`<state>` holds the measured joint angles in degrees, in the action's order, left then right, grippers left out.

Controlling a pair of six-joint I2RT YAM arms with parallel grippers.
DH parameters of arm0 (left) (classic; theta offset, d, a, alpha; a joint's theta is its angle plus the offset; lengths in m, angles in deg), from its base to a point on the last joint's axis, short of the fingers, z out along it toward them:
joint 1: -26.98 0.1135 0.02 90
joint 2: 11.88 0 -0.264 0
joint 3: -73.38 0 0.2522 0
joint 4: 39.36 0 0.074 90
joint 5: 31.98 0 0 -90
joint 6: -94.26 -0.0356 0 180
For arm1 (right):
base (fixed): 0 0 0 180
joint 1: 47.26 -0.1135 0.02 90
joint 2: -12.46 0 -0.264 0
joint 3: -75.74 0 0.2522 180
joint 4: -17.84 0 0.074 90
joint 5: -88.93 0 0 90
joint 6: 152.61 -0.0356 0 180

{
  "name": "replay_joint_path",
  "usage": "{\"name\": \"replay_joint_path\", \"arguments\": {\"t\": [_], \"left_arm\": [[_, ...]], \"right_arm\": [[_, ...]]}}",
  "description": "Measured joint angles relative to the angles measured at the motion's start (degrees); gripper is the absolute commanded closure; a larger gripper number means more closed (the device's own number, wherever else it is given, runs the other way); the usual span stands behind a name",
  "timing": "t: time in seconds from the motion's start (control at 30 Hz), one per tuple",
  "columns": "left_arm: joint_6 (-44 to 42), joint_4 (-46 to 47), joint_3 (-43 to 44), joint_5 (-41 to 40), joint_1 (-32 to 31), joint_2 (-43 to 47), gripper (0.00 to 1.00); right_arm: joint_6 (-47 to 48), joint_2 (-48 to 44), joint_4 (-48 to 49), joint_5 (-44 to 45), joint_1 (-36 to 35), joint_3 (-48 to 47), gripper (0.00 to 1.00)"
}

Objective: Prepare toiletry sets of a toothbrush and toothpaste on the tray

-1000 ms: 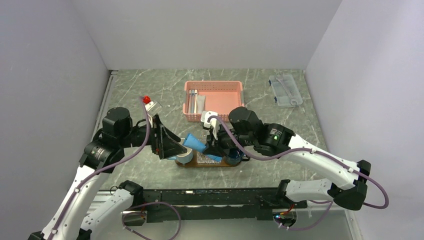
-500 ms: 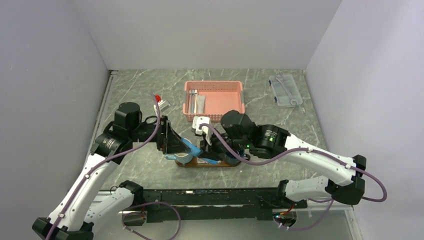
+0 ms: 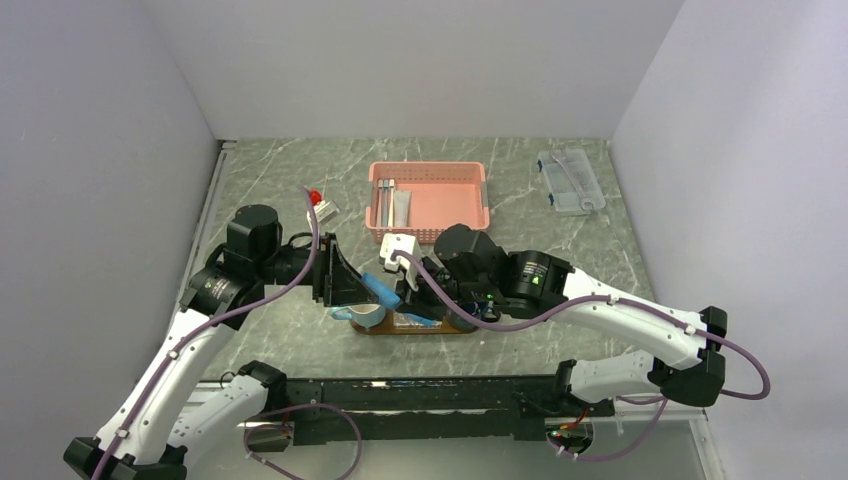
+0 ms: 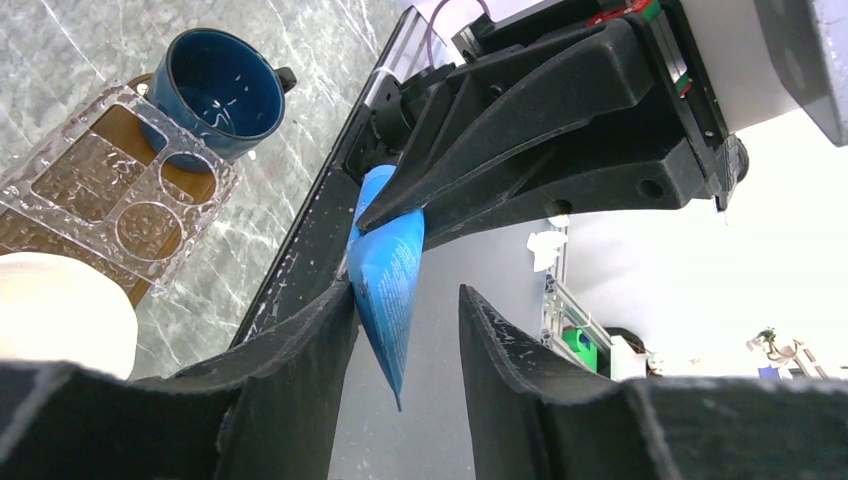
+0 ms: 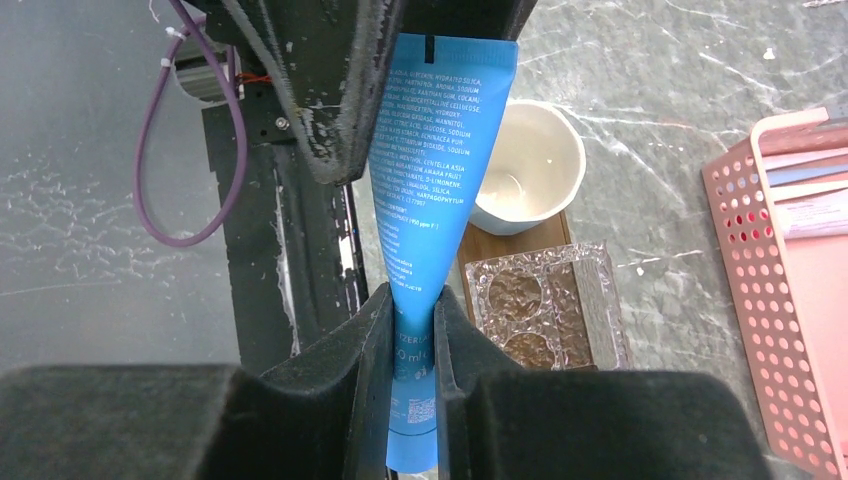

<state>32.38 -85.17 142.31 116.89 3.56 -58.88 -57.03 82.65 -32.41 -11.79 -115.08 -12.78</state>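
My right gripper (image 5: 412, 300) is shut on the lower part of the blue toothpaste (image 5: 435, 160), holding it in the air over the left end of the brown tray (image 3: 445, 329). The tube's flat end (image 4: 388, 280) reaches between the fingers of my left gripper (image 4: 405, 300). It rests against one finger, and a gap shows to the other, so that gripper is still open. From above, the left gripper (image 3: 362, 290) and right gripper (image 3: 410, 295) face each other with the toothpaste (image 3: 380, 292) between them. Toothbrushes lie in the pink basket.
On the tray stand a white cup (image 5: 530, 165), a clear holder with round holes (image 5: 545, 305) and a dark blue mug (image 4: 222, 90). A pink basket (image 3: 440, 200) with packets sits behind, a clear box (image 3: 570, 180) at back right, and a small red-capped item (image 3: 320, 203) at left.
The left arm swung in toward the right gripper and its jaws have narrowed around the tube's flat end. The right gripper shifted slightly left, still holding the tube.
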Motion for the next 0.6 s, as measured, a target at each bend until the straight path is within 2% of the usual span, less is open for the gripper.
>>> {"name": "replay_joint_path", "arguments": {"t": [0.23, 0.43, 0.5, 0.6], "left_arm": [[-0.44, -0.35, -0.39, -0.22, 0.22, -0.09, 0.69], [-0.63, -0.48, -0.52, -0.28, 0.37, -0.15, 0.73], [-0.55, -0.46, -0.59, -0.31, 0.37, -0.15, 0.78], [-0.04, -0.04, -0.83, -0.28, 0.37, -0.13, 0.93]], "right_arm": [[0.00, 0.11, -0.09, 0.42, -0.55, -0.09, 0.83], [0.00, 0.13, -0.24, 1.18, -0.94, -0.15, 0.83], [-0.02, 0.13, -0.26, 1.33, -1.05, -0.15, 0.83], [-0.09, 0.13, -0.28, 1.77, -1.20, -0.15, 0.83]]}}
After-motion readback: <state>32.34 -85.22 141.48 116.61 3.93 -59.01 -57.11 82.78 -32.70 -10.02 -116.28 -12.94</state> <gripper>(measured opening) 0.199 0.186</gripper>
